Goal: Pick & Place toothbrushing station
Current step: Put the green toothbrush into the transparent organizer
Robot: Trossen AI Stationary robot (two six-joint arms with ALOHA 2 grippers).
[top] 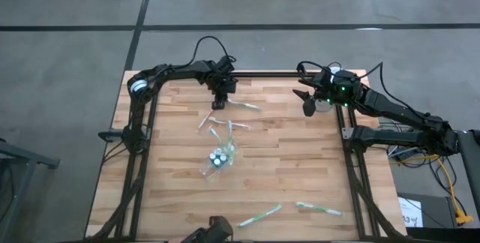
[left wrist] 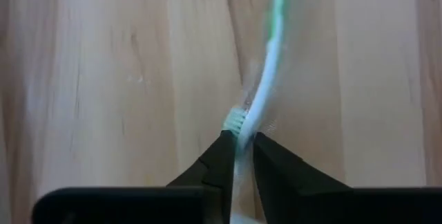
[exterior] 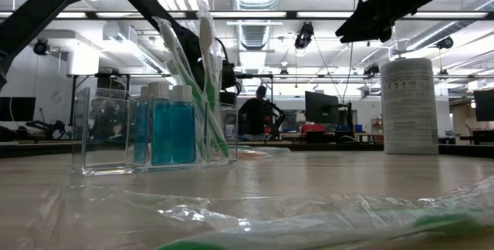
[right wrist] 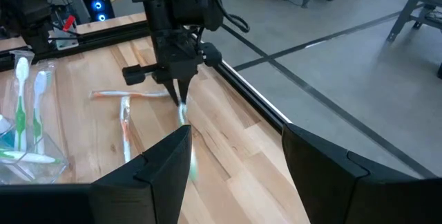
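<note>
A white-and-green toothbrush (left wrist: pixel 269 65) in clear wrap lies on the wooden table (top: pixel 300 160) near its far edge. My left gripper (left wrist: pixel 242 137) points down at it and is shut on its bristle end; the right wrist view also shows that gripper (right wrist: pixel 179 101). A clear holder (top: pixel 219 157) at mid-table carries small blue bottles (exterior: pixel 171 130) and upright toothbrushes (exterior: pixel 208 72). My right gripper (right wrist: pixel 235 133) hangs open above the table's far right, holding nothing. My left gripper pinches the toothbrush's head end, by the green bristles (left wrist: pixel 238 122), between its two fingertips (left wrist: pixel 222 151). The fingers come from above, slanting down. The handle runs away from the fingers along the table top.
Two wrapped toothbrushes (top: pixel 217 132) lie between my left gripper and the holder, both of them orange (right wrist: pixel 126 124). Two more (top: pixel 261 214) lie by the near edge. A white canister (exterior: pixel 409 103) stands at the far right. Black frame rails (top: pixel 135 160) run along both sides.
</note>
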